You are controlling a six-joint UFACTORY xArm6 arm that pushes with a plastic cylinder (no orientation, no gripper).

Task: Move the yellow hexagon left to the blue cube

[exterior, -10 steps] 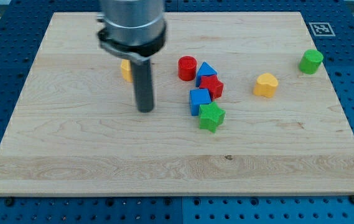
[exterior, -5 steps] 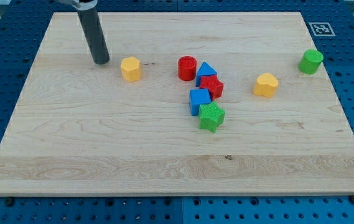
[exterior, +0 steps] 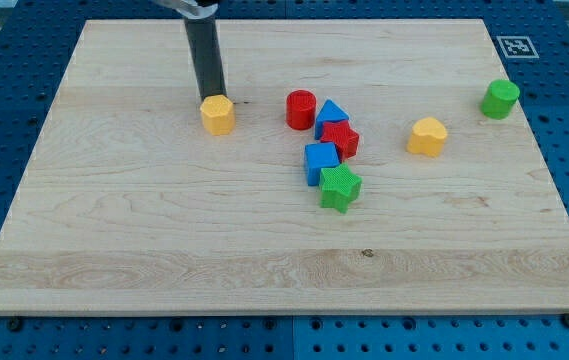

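Note:
The yellow hexagon [exterior: 218,115] lies on the wooden board [exterior: 164,240], left of the block cluster. My tip [exterior: 211,97] stands right at the hexagon's top edge, touching or nearly touching it. The blue cube [exterior: 321,162] sits in the middle of the cluster, right of and below the hexagon, with a clear gap between them.
A red cylinder [exterior: 301,109], a blue triangle [exterior: 332,115] and a red star [exterior: 341,138] lie above the blue cube; a green star [exterior: 340,187] lies below it. A yellow heart [exterior: 427,136] and a green cylinder [exterior: 500,98] lie at the view's right.
My tip moved from the board's middle to the upper left, then right to the hexagon's top edge. The hexagon has shifted slightly down and right.

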